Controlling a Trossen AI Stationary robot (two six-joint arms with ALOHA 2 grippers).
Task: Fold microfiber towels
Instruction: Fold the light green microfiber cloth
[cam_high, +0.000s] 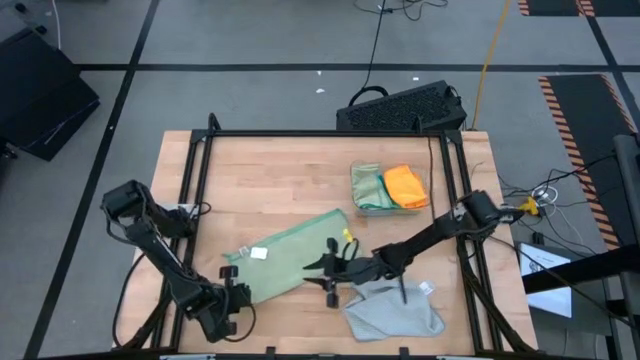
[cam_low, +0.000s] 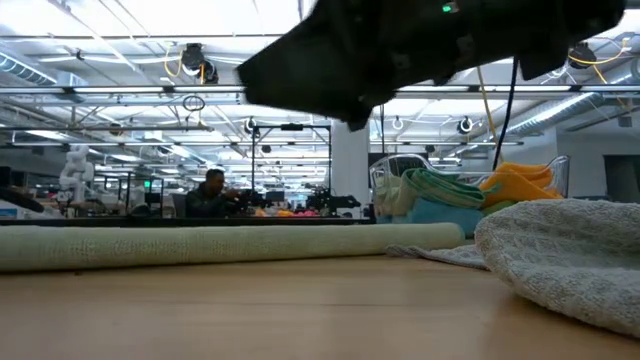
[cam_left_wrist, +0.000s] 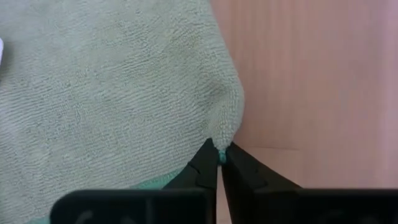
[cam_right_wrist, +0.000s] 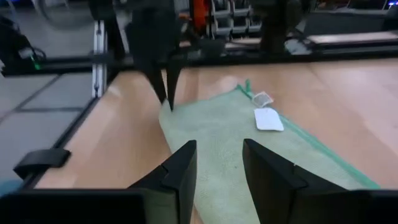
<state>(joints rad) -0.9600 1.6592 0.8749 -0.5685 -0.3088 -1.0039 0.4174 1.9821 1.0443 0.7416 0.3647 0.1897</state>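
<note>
Left claw (cam_left_wrist: 219, 163) pinching sage towel (cam_left_wrist: 112, 93) corner | right claw (cam_right_wrist: 219, 163) apart over it

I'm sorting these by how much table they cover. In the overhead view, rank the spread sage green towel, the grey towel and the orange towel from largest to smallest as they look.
1. Sage green towel, spread flat, clearly largest.
2. Grey towel, crumpled, so it may look smaller than it is.
3. Orange towel, folded on the stack, smallest.

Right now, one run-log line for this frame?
left gripper: shut on corner of pale sage green microfiber towel | right gripper: open over same towel | light grey towel: unfolded, near edge
</note>
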